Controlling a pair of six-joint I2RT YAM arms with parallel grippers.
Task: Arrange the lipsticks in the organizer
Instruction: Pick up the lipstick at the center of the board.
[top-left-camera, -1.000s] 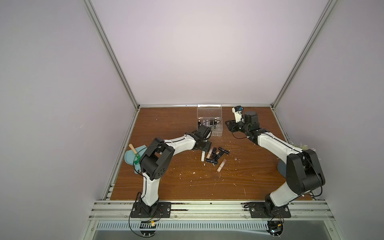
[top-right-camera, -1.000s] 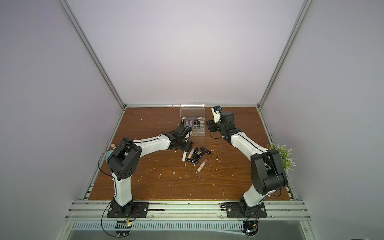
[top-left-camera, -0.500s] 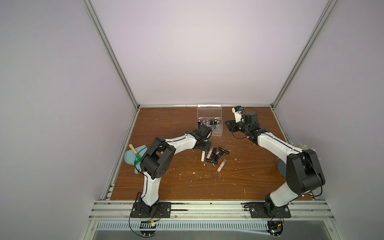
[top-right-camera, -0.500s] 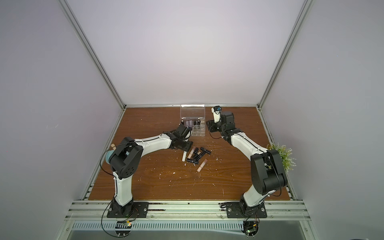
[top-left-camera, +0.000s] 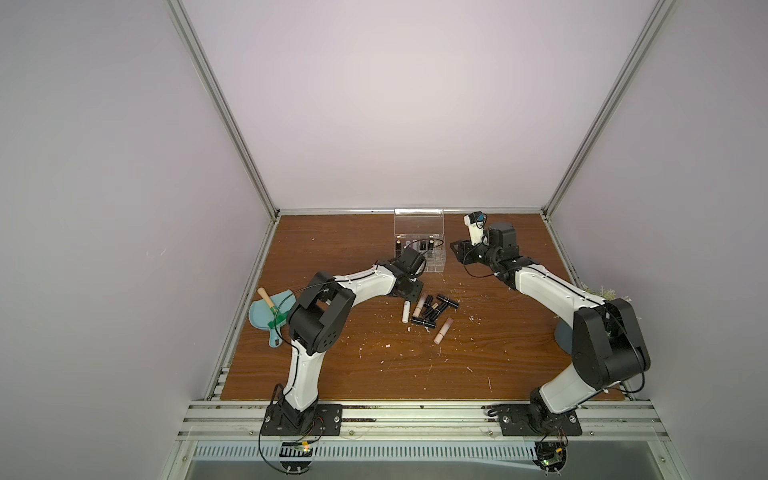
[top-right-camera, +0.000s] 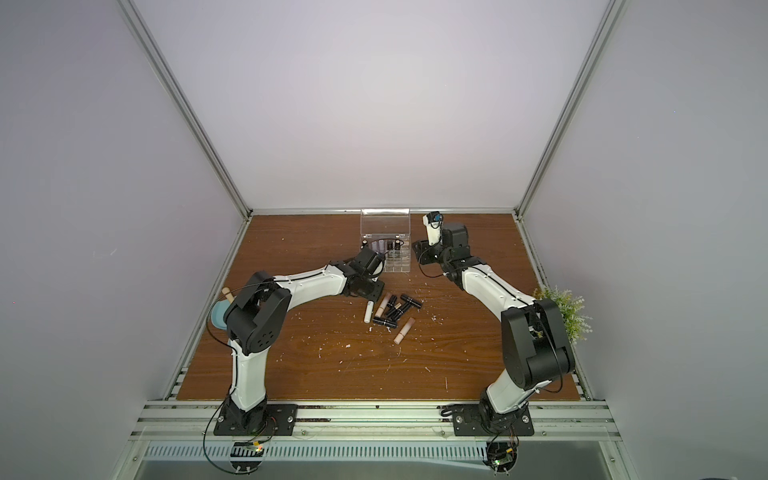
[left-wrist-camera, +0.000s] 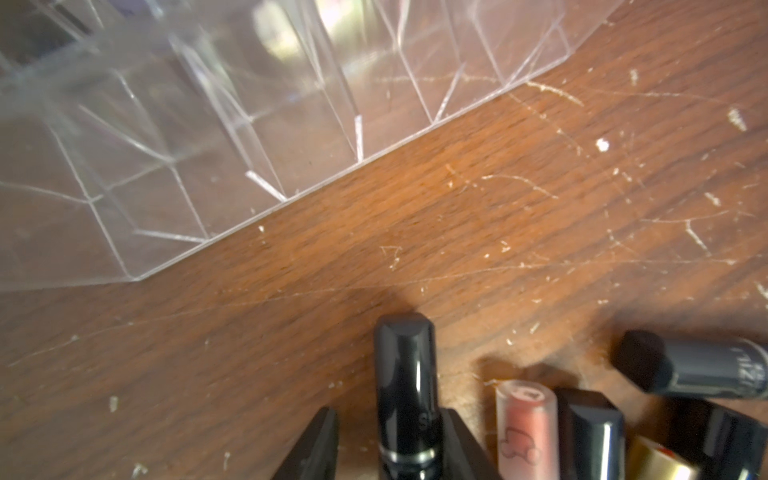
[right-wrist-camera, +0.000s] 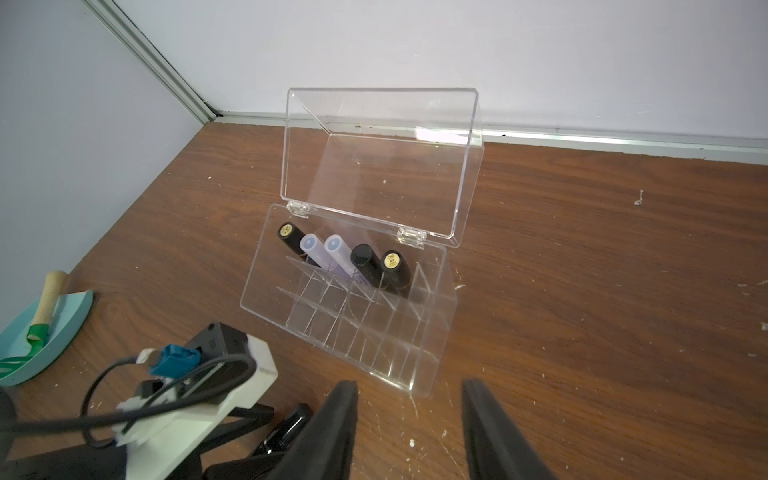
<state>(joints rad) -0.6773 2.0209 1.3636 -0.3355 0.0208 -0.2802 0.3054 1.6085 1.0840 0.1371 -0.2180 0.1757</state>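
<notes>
While you log this entry, record the step as pick-up of the next tube, not placement.

Desk (top-left-camera: 374, 365): brown wood, scratched, flecked with pale debris.

Organizer (right-wrist-camera: 357, 332): landmark for all places below. Its lid (right-wrist-camera: 378, 162) is swung up and back, so the grid is free to load.

Right gripper (right-wrist-camera: 409, 388): hangs just beside the organizer, fingers apart, nothing between them.

Left gripper (left-wrist-camera: 389, 413): low over the desk, near the organizer's front wall, jaws apart around a black lipstick (left-wrist-camera: 405, 374). One finger touches the tube and a strip of desk shows beside the other, so read the clamp as not made.

Loose lipsticks (top-left-camera: 432, 311): a small heap in front of the organizer, mostly black, some beige-pink, one white.

Stowed lipsticks (right-wrist-camera: 353, 257): five leaning in the organizer's hinge-side row. The cells nearer its front wall are empty.

Next move, as a judgement: you need a firm bite on the black tube, a lift clear of its neighbours, a turn to upright, then a drop into an empty cell. Mind the pink tube (left-wrist-camera: 525, 428) lying just beside it.
</notes>
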